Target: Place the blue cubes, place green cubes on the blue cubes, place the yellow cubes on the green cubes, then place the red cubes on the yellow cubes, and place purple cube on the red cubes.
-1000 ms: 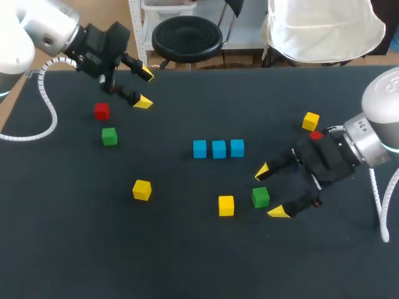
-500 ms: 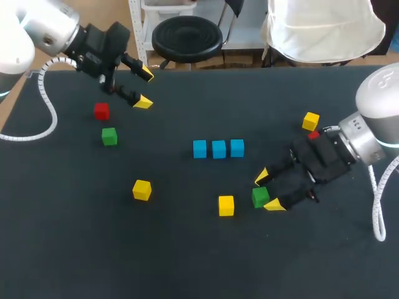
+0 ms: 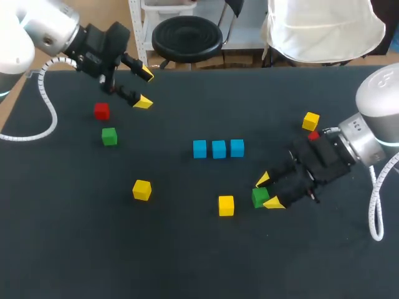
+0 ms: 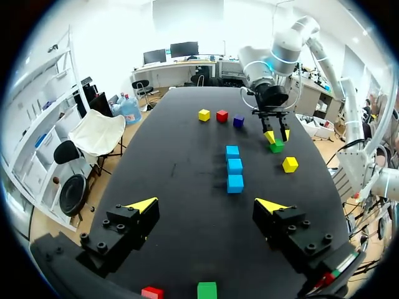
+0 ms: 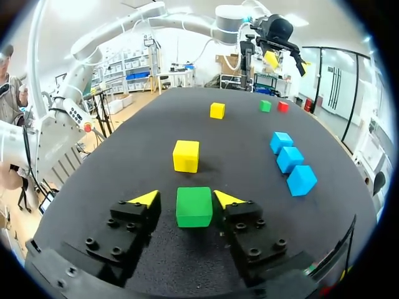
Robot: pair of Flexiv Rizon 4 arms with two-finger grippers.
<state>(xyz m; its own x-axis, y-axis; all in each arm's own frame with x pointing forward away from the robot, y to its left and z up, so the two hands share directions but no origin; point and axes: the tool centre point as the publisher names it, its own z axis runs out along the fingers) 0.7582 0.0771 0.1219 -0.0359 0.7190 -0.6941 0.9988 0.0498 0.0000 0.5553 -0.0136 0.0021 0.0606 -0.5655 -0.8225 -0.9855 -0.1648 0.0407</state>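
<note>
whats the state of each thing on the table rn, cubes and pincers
right pincer, open, fingers either side of green cube
left pincer, open, empty
blue cubes, three in a row, nothing on them
other green cube, loose, unstacked
yellow cubes, three, loose, unstacked
red cubes, two, loose, unstacked
purple cube, loose, unstacked

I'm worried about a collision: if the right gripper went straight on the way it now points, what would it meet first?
The green cube, which sits between the open fingers of the right gripper; it would likely get pushed. Just beyond, roughly in line, lies a yellow cube.
</note>
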